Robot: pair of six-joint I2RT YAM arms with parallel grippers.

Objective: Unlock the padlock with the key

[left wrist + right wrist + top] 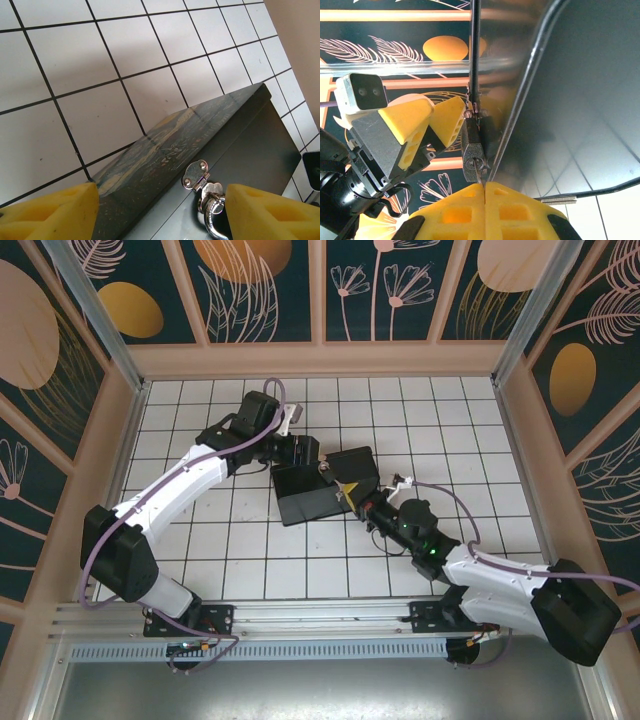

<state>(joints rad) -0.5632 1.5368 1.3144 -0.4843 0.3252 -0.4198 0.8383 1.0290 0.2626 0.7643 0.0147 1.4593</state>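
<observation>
Clenching the key [479, 176] at the padlock [471, 152], right end effector [484, 186] hugs box [240, 145] edge; left end effector [161, 194] gapes.

Left end effector [161, 190] spread wide; right end effector [484, 185] pinched closed.

Box [305, 498] between left claw [305, 453] and right claw [352, 500]; padlock [471, 155] hangs on box front (key [479, 174] at its base).

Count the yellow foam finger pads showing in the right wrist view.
4. Two on the right gripper, shut together at bottom centre on the thin metal key; two on the left gripper, left of the small silvery-grey metal padlock.
</observation>
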